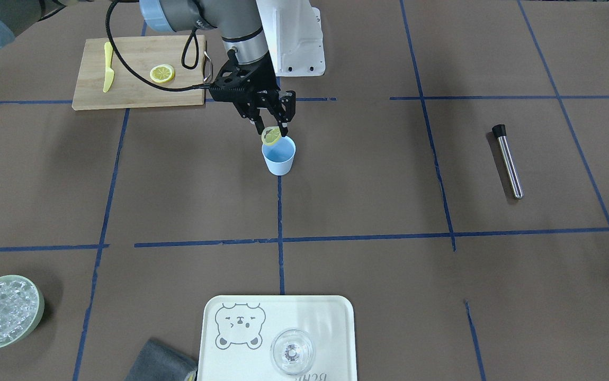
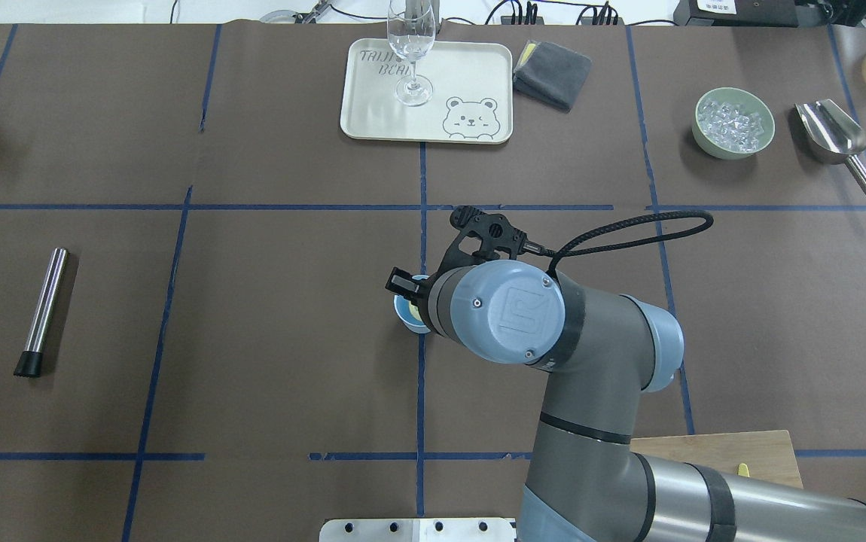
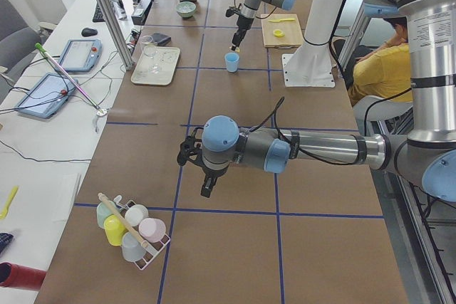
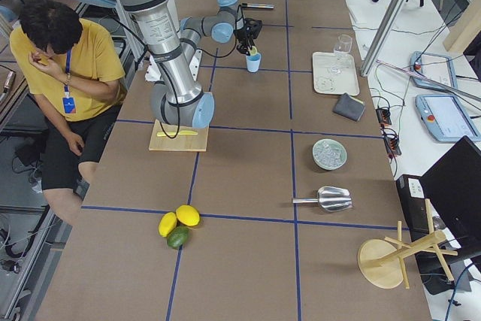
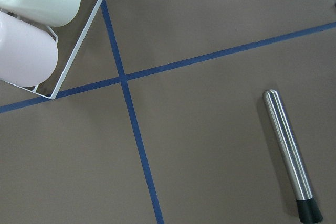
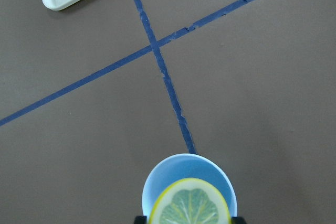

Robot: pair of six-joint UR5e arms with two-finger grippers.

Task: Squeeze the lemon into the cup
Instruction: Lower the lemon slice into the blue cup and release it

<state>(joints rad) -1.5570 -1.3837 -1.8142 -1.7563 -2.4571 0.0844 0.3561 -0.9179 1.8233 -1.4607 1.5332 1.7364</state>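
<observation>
The right gripper (image 1: 272,129) has its fingers (image 1: 285,109) clenched on the lemon (image 1: 271,136), and it holds the slice on edge just above the cup (image 1: 279,156); in the right wrist view the pale cut face (image 6: 191,205) covers only the part of the blue mouth (image 6: 188,169) nearest to the robot, so the slice seems to me not centred. To do the squeeze well, I would first bring the slice a little more over the middle of the mouth, so that the drops fall inside and not on the rim; then press slowly, because so thin a slice can fold or slip out; the fingers should stay apart from the rim, since the cup looks light and could tip. The left gripper (image 3: 206,187) hangs over another part of the surface, well apart from the cup; whether its fingers are released or clenched I cannot tell.

The surface (image 1: 363,201) is brown and divided by blue tape lines; on it are a wooden board (image 1: 135,84) with a yellow knife (image 1: 107,67) and a second slice (image 1: 162,73), a steel rod (image 1: 508,161), a tray (image 1: 336,317) that bears a clear glass (image 1: 292,352), a grey cloth (image 1: 161,362), a green bowl of ice (image 1: 2,311), a metal scoop (image 2: 832,135) and a rack of cups (image 3: 132,229). Beside the surface a person in a yellow shirt (image 4: 71,65) sits; on a side bench lie two tablets (image 3: 60,80).
</observation>
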